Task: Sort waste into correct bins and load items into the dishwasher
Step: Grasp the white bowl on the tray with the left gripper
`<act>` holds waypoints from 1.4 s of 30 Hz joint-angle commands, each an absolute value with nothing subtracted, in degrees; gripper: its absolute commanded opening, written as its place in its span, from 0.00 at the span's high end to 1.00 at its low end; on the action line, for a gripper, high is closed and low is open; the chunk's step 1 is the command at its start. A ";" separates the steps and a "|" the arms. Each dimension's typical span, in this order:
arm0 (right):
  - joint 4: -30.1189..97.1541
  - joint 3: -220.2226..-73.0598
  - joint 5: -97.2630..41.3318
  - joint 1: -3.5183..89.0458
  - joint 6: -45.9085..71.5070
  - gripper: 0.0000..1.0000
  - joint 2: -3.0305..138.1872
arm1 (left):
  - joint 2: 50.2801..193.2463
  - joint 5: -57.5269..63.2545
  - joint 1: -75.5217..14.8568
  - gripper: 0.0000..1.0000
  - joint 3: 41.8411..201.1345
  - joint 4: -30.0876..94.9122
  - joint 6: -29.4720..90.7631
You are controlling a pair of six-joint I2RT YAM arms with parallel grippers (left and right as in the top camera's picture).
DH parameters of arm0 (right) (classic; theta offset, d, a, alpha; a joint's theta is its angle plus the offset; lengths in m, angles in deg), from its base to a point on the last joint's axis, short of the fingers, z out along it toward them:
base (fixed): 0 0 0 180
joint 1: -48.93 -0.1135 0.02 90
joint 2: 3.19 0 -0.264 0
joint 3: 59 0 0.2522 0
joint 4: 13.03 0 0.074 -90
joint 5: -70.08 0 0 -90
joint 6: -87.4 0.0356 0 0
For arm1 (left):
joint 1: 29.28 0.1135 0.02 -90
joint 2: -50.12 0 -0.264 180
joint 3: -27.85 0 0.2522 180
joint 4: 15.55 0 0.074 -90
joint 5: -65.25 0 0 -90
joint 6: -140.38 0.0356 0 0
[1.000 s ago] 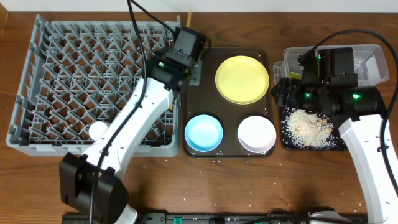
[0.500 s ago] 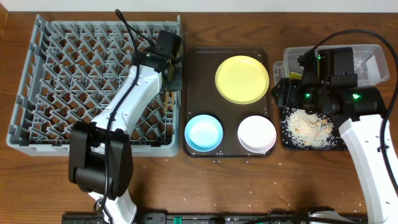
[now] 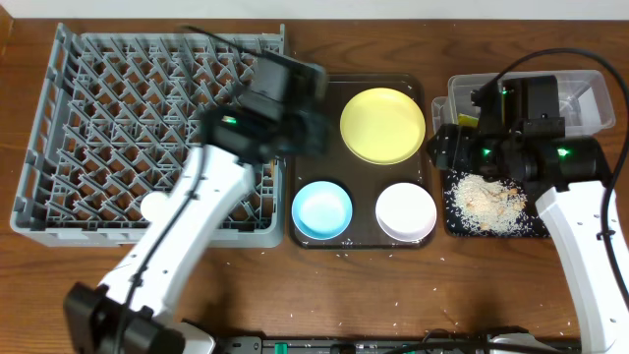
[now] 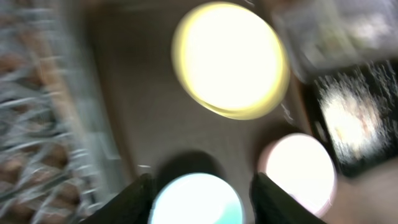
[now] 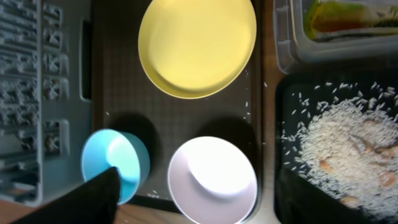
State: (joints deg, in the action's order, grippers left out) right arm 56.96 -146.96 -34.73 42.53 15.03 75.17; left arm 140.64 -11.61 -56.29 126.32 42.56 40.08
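- Brown wooden table (image 3: 393,285) beneath it all: grey dish rack (image 3: 98,118) on the left, dark brown serving tray (image 3: 366,177) in the middle, clear tub (image 3: 590,98) and black tray (image 3: 536,224) on the right.
- On the serving tray, well apart from one another: yellow plate (image 3: 383,126) at the back, light blue bowl (image 3: 322,209) front left, white bowl (image 3: 406,211) front right. Small white cup (image 3: 154,205) already in the rack, near its front edge.
- Left gripper (image 4: 205,202) spread wide, nothing between its fingers (image 4: 137,199), with the blue bowl showing in the gap in the wrist view. Heavily blurred in both views.
- Right gripper (image 3: 447,147) over the gap between serving tray and black tray. Both dark fingers in its own camera, spread wide apart.
- Blue bowl probably rigid, light and smooth-walled, hence slippery. Best pinched across the rim, one finger inside and one outside. Plate likely harder to lift: flat, low lip, flush to the tray.
- Clear only from the right wrist: green-and-orange wrapper (image 5: 348,15) inside the tub, stray grains on the serving tray, rice (image 5: 336,137) as separate grains.
- Shown only from overhead: the whole rack, the cup, both arms at once.
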 commanded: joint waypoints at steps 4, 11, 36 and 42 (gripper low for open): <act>60.06 -147.22 -35.39 58.12 20.95 0.16 74.89 | 153.07 -7.10 -68.22 0.39 126.14 41.17 42.28; 62.99 -147.22 -36.44 63.63 19.51 0.12 74.91 | 162.41 -3.78 -73.73 0.39 126.14 36.84 41.91; 63.34 -147.22 -36.46 63.54 19.47 0.01 74.91 | 160.05 -21.29 -74.93 0.44 129.82 39.50 38.70; 63.32 -147.22 -36.46 63.54 19.47 0.01 74.91 | 164.37 -23.32 -74.84 0.43 128.11 37.60 40.93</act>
State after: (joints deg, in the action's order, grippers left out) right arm 63.25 -146.96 -36.02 63.39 19.68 75.17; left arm 160.61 -19.89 -75.08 129.33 37.93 39.09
